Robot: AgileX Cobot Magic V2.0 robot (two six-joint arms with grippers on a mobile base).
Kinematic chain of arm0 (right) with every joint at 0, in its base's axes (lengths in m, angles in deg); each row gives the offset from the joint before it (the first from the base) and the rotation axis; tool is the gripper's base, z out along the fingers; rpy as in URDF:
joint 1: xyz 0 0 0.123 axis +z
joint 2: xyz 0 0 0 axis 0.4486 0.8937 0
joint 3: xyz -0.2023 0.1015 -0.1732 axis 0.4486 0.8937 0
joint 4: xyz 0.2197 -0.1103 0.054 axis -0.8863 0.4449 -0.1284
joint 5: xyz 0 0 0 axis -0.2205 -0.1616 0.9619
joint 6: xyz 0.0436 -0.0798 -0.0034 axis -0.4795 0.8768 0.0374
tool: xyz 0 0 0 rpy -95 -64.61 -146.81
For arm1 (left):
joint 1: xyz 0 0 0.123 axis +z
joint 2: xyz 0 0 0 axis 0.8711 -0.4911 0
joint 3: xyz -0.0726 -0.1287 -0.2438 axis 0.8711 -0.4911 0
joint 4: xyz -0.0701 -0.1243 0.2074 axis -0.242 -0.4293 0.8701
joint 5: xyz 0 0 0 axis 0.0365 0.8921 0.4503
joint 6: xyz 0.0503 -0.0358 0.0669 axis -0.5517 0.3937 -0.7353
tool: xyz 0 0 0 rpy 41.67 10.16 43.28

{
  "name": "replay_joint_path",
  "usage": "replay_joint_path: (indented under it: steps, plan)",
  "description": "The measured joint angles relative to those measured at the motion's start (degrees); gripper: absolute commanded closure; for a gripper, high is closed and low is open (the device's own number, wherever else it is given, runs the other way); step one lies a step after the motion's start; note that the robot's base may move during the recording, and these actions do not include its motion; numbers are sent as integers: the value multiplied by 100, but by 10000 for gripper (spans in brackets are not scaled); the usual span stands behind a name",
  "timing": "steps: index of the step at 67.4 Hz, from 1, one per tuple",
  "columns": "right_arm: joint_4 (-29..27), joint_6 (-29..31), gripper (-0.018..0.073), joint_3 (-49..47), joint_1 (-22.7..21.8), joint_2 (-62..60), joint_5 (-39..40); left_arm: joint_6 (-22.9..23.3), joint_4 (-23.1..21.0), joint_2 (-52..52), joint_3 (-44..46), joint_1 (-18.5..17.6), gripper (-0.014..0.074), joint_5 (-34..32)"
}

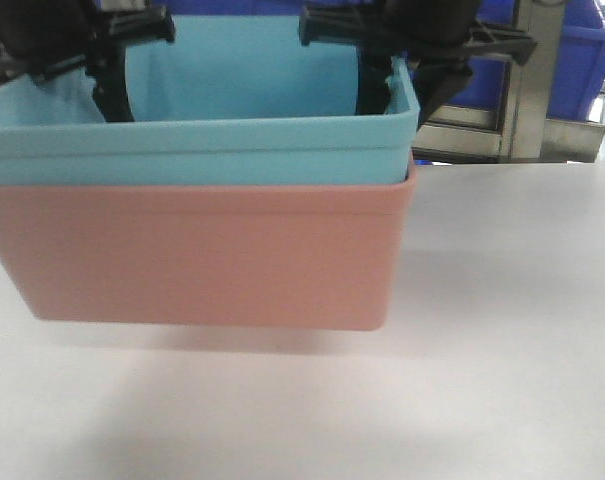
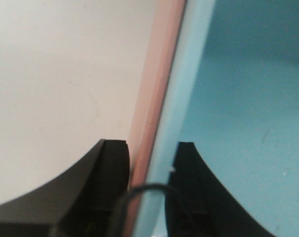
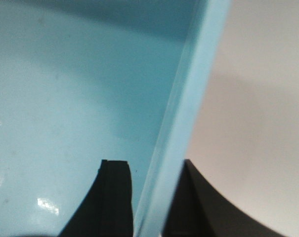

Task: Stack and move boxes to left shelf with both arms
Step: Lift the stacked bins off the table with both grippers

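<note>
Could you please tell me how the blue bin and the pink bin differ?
The blue bin is light blue, the pink bin salmon. The blue bin nests inside the pink bin, its rim standing above the pink bin's. Both are rectangular, open-topped plastic.

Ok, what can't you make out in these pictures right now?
Left shelf: outside every view.
Pink bin: left end cut by the front view's edge; in the right wrist view the rim of the blue bin hides it.
Its underside: shadowed in the front view, though clearly lifted.
</note>
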Motion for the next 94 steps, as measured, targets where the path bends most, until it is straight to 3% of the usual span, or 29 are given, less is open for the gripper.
replay_joint_path:
  steps: [10,26,44,53,70,94]
  plan:
    - [162,-21,503,151,7,-471,0,421,491,541,-14,-334,601,-11]
    - [655,-21,503,603,7,-1129,0,1688,1787,880,-44,-1310,601,193]
    - [1039,-11,503,743,-30,-1451,-9,2956,3109,917,-58,-2299,601,700]
    - [1180,0,503,753,66,-1583,14,3368,3733,952,-58,-2666,605,1067]
    - [1467,-64,503,862,459,-1692,37,3484,3929,1024,-62,-2752,605,1451]
    - [1559,-198,503,1145,543,-1757,92,3484,3944,1033,-71,-2802,605,1561]
